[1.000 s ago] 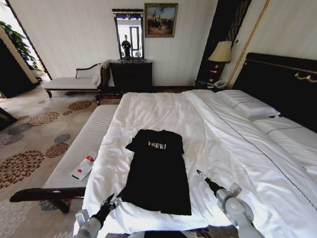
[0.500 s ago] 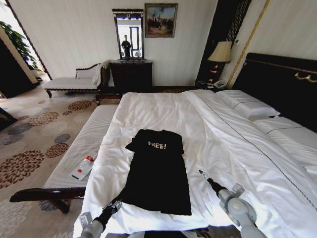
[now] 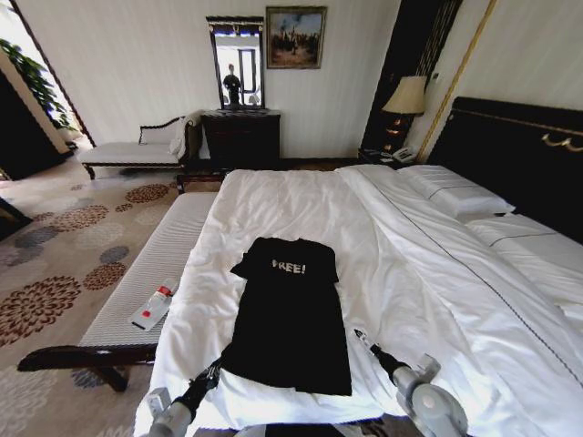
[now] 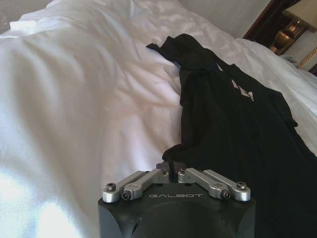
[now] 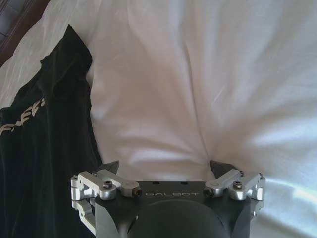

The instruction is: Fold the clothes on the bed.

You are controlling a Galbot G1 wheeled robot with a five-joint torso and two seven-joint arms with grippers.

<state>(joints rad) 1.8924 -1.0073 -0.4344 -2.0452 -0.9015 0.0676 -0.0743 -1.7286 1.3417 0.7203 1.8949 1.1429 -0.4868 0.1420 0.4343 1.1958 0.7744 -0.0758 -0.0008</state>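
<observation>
The black T-shirt (image 3: 290, 314) lies flat on the white duvet of the bed (image 3: 428, 273), in the lower centre of the head view, with the white lettering turned toward the far end of the bed.

Compare with the pictures from a moment ago and you see two changes. The left gripper (image 3: 211, 371), at the lower left of the frame, has closed at the shirt's near left corner. In the left wrist view its jaws (image 4: 170, 168) are drawn together on a small fold of the black fabric, so I judge that this corner is now taken. The right gripper (image 3: 361, 339), at the lower right, has moved in closer to the shirt's right edge. In the right wrist view its jaws (image 5: 163, 166) stand wide apart, with the duvet between them and the shirt just beside one jaw, so nothing is held there. For the task this means that one corner is secured and the other is not yet, and the fold itself is not begun.

One thing you cannot check. How deep the left grip bites into the fabric is hard to make out, because the cloth is so dark.
</observation>
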